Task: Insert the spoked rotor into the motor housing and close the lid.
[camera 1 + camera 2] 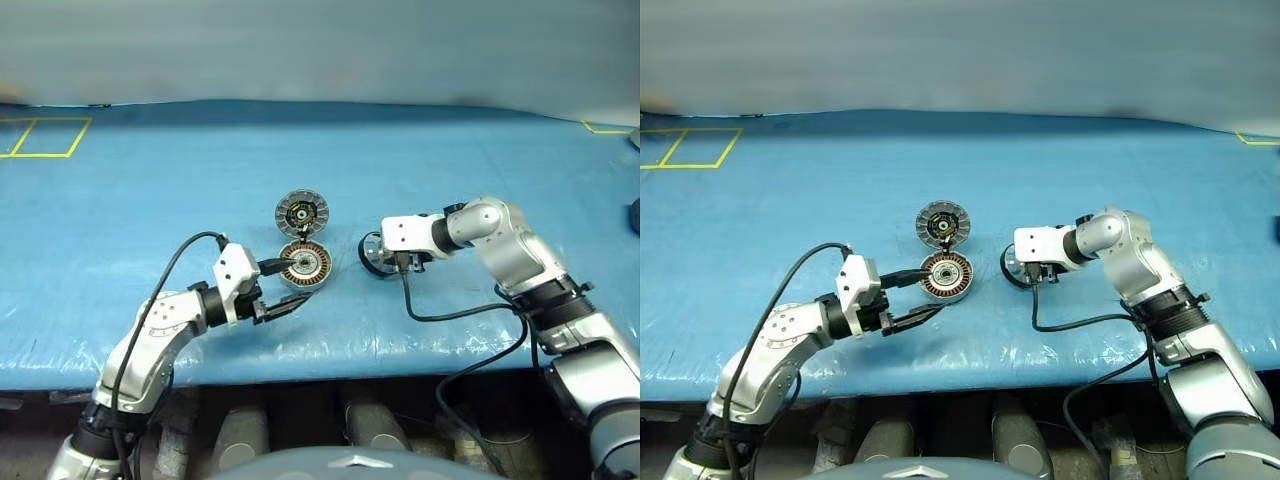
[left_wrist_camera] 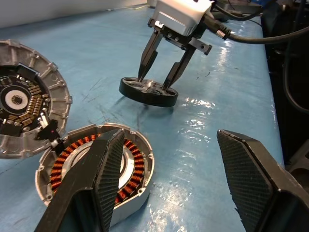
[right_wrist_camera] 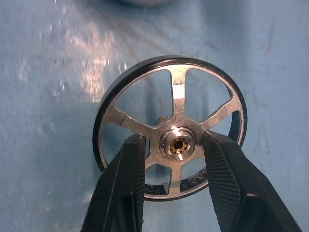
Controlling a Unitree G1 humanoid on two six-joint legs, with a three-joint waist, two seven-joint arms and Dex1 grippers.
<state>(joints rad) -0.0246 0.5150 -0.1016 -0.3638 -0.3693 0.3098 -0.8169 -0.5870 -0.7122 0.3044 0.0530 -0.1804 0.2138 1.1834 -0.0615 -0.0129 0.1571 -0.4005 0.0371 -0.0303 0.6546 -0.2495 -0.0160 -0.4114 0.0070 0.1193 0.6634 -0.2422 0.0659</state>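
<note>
Glossy blue table cover (image 1: 300, 160) with yellow tape markings (image 1: 45, 137)

I saw a blue bench (image 1: 450, 150) with yellow line markings (image 1: 45, 137) at its far corner. The motor housing (image 2: 94, 169) was silver-grey outside, with copper-orange windings around a silver hub. The lid (image 2: 29, 118) showed grey radial segments and a black centre. The spoked rotor (image 3: 170, 128) was silvery with a dark rim. The right end effector (image 3: 174, 159) had black ribbed fingers (image 3: 126, 179).

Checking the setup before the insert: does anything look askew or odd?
Only the spoked rotor: it hangs tilted just above the table, one edge raised, with the right gripper shut on its hub. The housing and its open lid look normal.
</note>
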